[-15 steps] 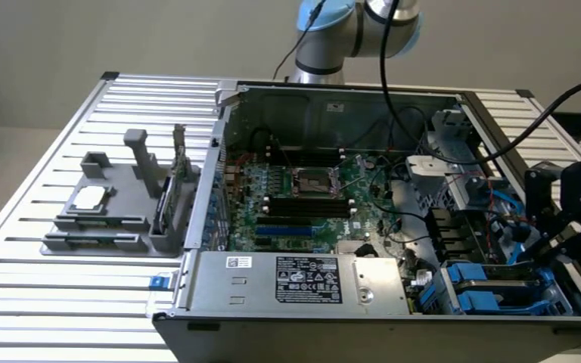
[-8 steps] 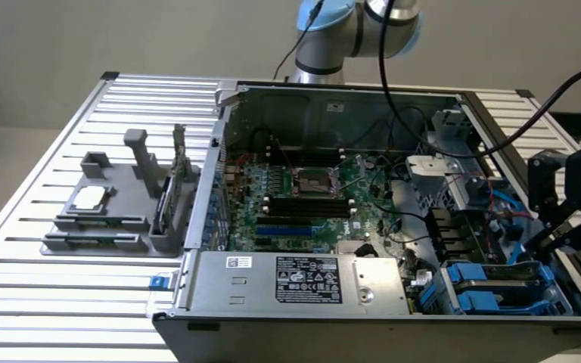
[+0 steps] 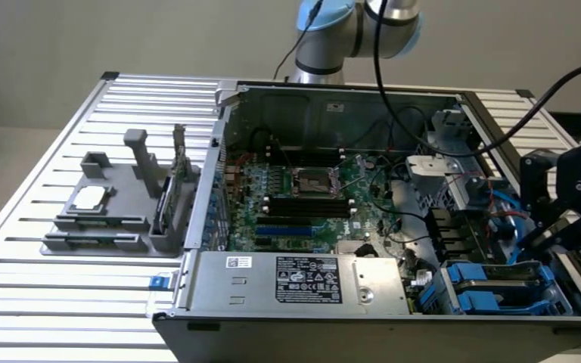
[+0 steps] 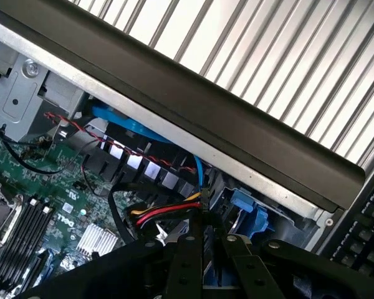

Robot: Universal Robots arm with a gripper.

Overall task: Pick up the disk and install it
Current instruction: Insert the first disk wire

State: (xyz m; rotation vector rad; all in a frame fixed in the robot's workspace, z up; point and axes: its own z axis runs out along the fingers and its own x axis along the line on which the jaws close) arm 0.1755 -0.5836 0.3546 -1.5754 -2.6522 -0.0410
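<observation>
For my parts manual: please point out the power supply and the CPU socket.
Power supply (image 3: 309, 280): exterior view, on its black label.
CPU socket (image 3: 314, 181): exterior view, on its middle.

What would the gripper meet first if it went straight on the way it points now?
Most likely the cable bundle right ahead of the gripper, with the blue carrier just behind it. Depth is unclear, so it might pass beside the bundle.

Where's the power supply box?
The power supply box lies inside the computer case, between the motherboard and the near wall; blue carriers flank it on the exterior view's right.
</observation>
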